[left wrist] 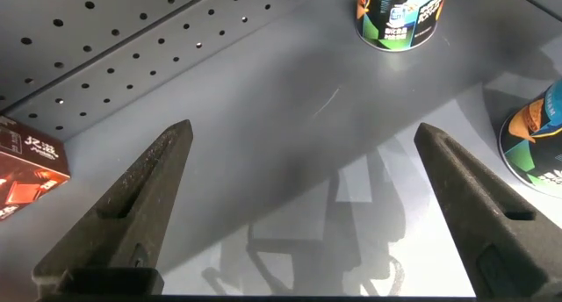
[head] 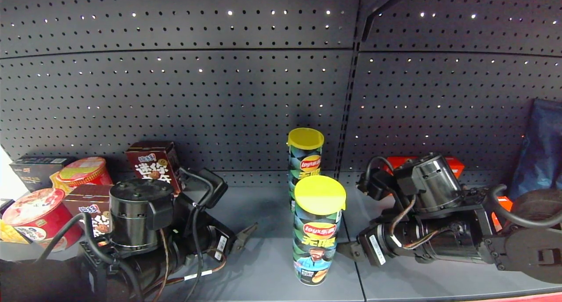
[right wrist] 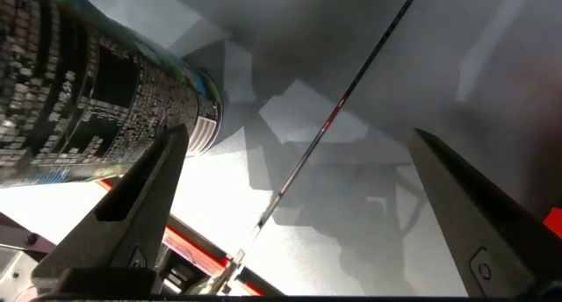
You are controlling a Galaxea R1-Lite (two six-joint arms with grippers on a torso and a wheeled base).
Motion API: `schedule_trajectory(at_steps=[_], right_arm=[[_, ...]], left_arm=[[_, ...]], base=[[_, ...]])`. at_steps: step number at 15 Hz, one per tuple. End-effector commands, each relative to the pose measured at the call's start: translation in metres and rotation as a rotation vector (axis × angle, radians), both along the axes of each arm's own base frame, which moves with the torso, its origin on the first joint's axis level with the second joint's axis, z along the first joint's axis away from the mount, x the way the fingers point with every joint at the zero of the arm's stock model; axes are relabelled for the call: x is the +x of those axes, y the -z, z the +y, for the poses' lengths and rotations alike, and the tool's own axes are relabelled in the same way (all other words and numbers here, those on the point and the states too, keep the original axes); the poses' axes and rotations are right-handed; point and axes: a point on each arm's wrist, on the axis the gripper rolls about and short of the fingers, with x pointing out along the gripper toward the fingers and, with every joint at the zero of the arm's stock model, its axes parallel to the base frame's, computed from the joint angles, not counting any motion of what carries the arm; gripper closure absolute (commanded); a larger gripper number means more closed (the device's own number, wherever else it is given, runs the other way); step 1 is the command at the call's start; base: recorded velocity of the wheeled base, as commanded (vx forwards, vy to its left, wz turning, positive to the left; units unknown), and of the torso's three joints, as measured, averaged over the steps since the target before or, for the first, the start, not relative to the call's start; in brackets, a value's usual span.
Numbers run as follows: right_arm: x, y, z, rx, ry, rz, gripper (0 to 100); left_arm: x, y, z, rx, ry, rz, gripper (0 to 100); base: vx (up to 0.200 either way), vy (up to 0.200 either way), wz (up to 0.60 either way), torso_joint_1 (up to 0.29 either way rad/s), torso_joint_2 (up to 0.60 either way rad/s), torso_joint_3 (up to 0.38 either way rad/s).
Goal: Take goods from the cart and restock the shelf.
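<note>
At the far left of the gray shelf (head: 268,271) a dark box (head: 37,170) sits at the back, and a red noodle bowl (head: 83,172) is right beside it. A second red bowl (head: 37,216) sits in front of them, closer to the shelf edge. Next come two brown boxes. The back brown box (head: 153,163) stands near the back wall (head: 219,95), which is full of little holes. The front brown box (head: 90,205) is in front of it. The left gripper (left wrist: 303,210) is low over the shelf floor, to the left of the cans. Its two fingers are spread wide apart and there is nothing between them but bare shelf. It points toward the cans. In the middle of the shelf are two chip cans with yellow lids, and both stand up straight. The back chip can (head: 305,161) is close to the back wall. The front chip can (head: 318,236) stands in front of it, nearer the shelf edge, with a gap between the two. The right gripper (right wrist: 299,205) is low down just to the right of the front chip can. Its fingers are wide apart too, and it grips nothing. One finger is just beside the can, and I cannot tell if they touch. An orange box (head: 454,163) sits at the back behind the right arm. A blue bag (head: 540,148) stands at the far right against the wall.
</note>
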Motion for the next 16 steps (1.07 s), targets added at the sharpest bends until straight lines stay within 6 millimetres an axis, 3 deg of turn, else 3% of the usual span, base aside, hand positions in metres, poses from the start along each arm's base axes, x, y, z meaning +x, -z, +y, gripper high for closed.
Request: schedule_trajectory(at_steps=[1,11,16], right_arm=[[-0.001,0.000,0.000,0.000,-0.001,0.000,0],[0.000,0.001,0.000,-0.001,0.000,0.001,0],[-0.023,-0.022,-0.021,0.050,0.005,-0.057,0]], left_arm=[[0.000,0.001,0.000,0.001,-0.001,0.002,0],[-0.001,0.002,0.001,0.004,-0.001,0.006,0],[-0.005,-0.002,0.003,-0.002,0.001,-0.003,0]], base=[[0.000,0.000,0.00,0.000,0.00,0.000],[0.000,0.000,0.00,0.000,0.00,0.000],[0.000,0.000,0.00,0.000,0.00,0.000]])
